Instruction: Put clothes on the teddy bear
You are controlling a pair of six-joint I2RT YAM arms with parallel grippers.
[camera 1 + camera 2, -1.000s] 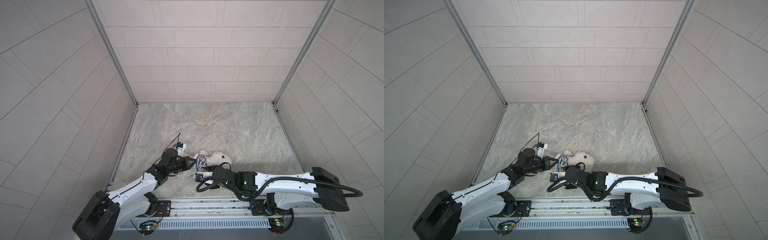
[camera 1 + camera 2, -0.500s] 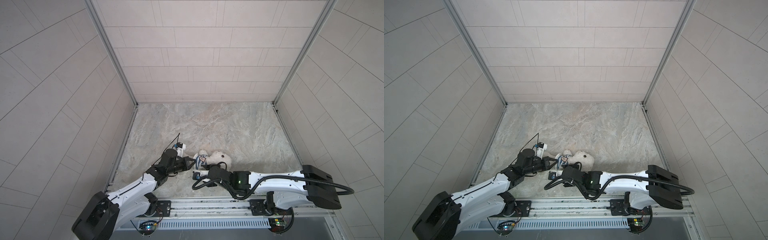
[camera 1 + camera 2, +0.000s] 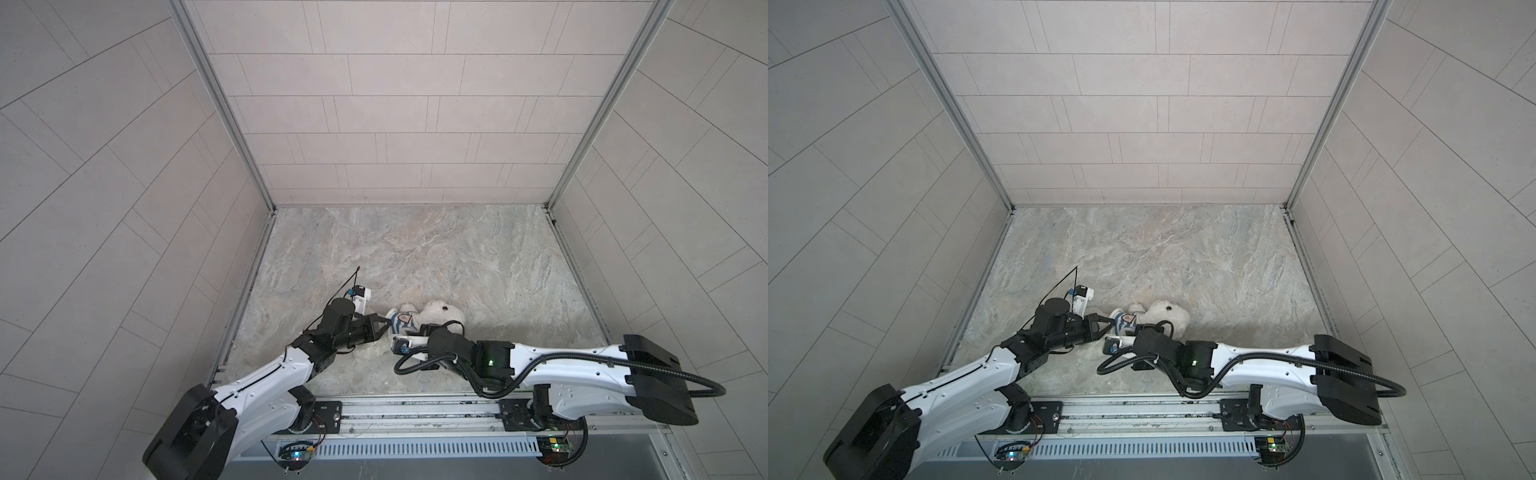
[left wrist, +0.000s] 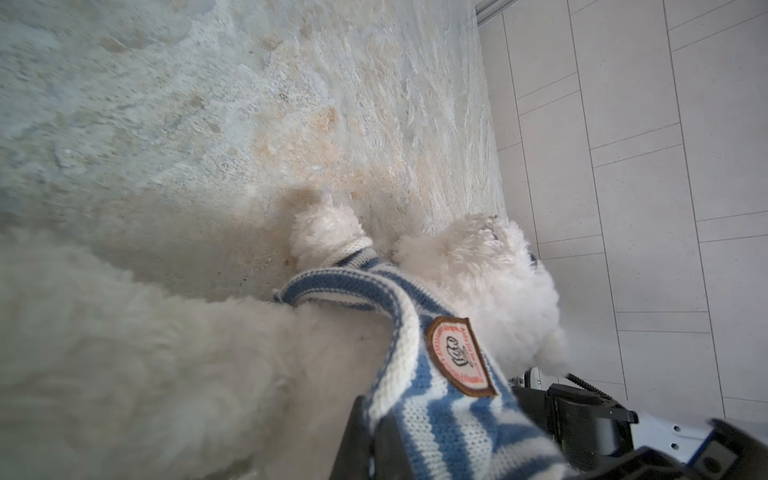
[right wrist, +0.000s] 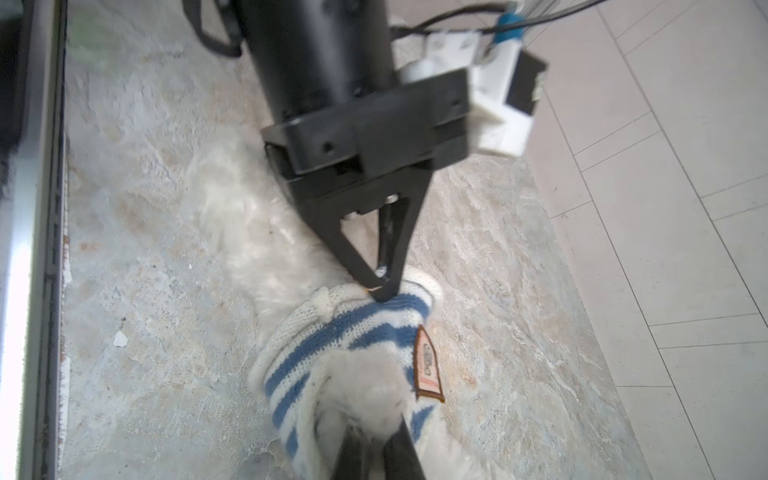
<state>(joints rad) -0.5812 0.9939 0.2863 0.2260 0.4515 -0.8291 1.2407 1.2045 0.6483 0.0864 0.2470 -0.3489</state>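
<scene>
Right hand [image 5: 375, 441] newly clamped on teddy bear [image 3: 441, 312], left hand [image 5: 382, 292] clamped on shirt [image 5: 328, 334]; badge [image 4: 459, 357] text illegible

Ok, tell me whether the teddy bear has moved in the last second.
No. The teddy bear lies just as far from the front rail as before.

One label is seen: a badge [image 4: 459, 357] sewn on the striped shirt [image 4: 440, 419], just beyond the tips of the left gripper [image 4: 372, 428]. A curly monogram and a ring of small red lettering are borne on it, but neither can be read.
</scene>
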